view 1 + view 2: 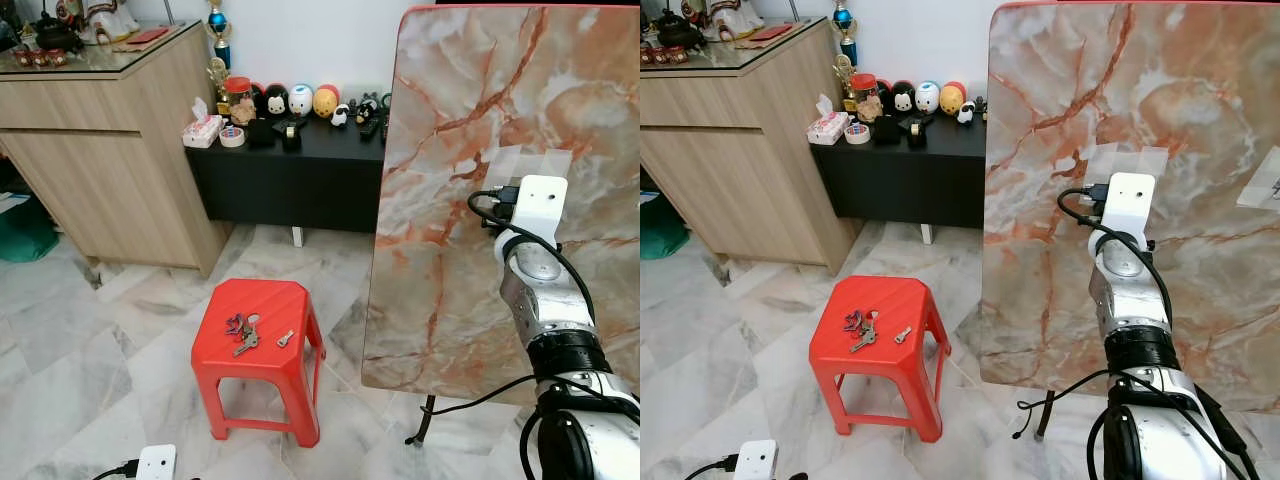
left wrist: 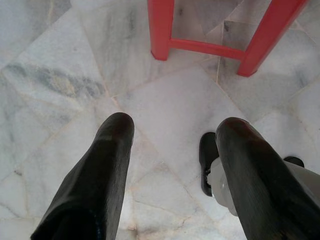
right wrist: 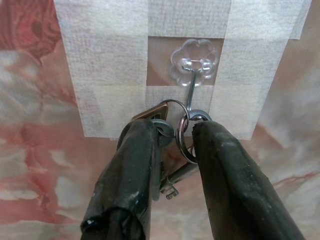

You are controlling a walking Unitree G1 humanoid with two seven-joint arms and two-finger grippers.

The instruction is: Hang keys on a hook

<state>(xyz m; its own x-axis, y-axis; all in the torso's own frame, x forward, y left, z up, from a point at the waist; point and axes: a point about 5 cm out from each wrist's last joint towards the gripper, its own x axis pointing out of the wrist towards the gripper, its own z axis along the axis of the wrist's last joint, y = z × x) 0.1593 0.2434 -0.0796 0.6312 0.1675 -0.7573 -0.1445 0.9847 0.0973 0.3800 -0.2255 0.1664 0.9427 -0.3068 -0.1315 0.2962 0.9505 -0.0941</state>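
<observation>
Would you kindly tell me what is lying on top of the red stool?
On the red stool lie a bunch of keys and one loose key. Whatever sits beneath the bunch is covered.

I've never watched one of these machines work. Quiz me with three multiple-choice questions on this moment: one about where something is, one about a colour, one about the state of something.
1. Where is the right gripper?
A. Over the stool
B. At the clear hook taped to the marble panel
C. On the black cabinet

2. What colour is the stool that bears the loose keys?
A. Red
B. Blue
C. White

3. What are the right gripper's fingers doing?
A. Spread wide, holding nothing
B. Holding a tissue box
C. Closed on a key ring by the hook's stem

Answers: 1 B, the right wrist view shows the flower-shaped hook just above the fingertips. 2 A, the head views show a red plastic stool. 3 C, the metal ring and keys sit pinched between the black fingers.
</observation>
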